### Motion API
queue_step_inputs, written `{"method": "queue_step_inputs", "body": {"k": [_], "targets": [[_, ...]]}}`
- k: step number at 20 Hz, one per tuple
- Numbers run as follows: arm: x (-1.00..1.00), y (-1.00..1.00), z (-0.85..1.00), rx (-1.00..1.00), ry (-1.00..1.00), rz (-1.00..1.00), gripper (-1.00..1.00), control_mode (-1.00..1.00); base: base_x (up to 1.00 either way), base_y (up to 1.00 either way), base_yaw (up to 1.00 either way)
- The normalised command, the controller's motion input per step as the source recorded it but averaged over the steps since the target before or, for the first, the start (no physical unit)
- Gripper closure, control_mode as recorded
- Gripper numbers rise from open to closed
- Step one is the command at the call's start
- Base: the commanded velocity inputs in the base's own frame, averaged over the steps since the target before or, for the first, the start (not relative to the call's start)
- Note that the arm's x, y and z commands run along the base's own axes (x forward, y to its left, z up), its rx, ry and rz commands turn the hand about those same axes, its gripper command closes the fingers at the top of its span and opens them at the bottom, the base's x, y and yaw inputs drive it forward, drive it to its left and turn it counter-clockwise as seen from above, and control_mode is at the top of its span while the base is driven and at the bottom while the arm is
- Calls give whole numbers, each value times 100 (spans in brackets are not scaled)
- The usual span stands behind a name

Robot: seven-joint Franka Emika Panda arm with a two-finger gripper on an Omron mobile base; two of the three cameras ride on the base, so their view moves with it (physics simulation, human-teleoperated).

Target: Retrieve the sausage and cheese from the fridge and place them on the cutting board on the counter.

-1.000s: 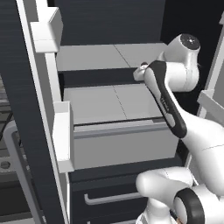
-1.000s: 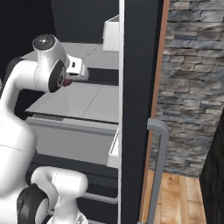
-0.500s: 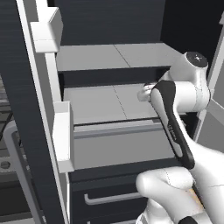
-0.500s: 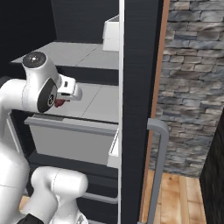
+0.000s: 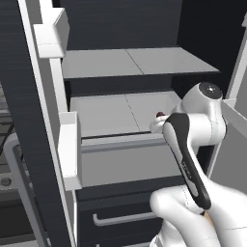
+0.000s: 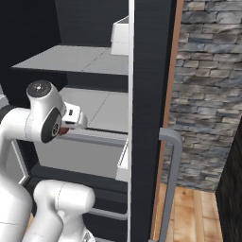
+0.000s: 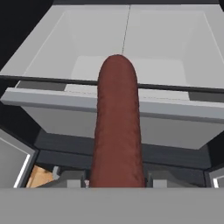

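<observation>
My gripper is shut on the sausage, a dark red cylinder that sticks out from between the fingers. It hangs in front of the open fridge, just above the front lip of a light grey drawer. From the left base view the gripper sits at the drawer's right front corner with the sausage tip showing. In the right base view a bit of red sausage peeks from under the gripper. The cheese, the cutting board and the counter are out of view.
The left fridge door stands open with white door bins. The right door's edge and its grey handle stand close beside the arm. Dark drawers lie below. A stone wall is at the right.
The arm has drawn back out of the fridge and come down, from over the shelf to the drawer's front lip, with the sausage still held.
</observation>
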Motion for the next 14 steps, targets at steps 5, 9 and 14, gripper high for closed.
{"method": "queue_step_inputs", "body": {"k": [5, 9, 14], "targets": [[0, 0, 0, 0, 0, 0, 100, -100, 0, 0, 0], [0, 0, 0, 0, 0, 0, 100, -100, 0, 0, 0], [0, 0, 0, 0, 0, 0, 100, -100, 0, 0, 0]]}}
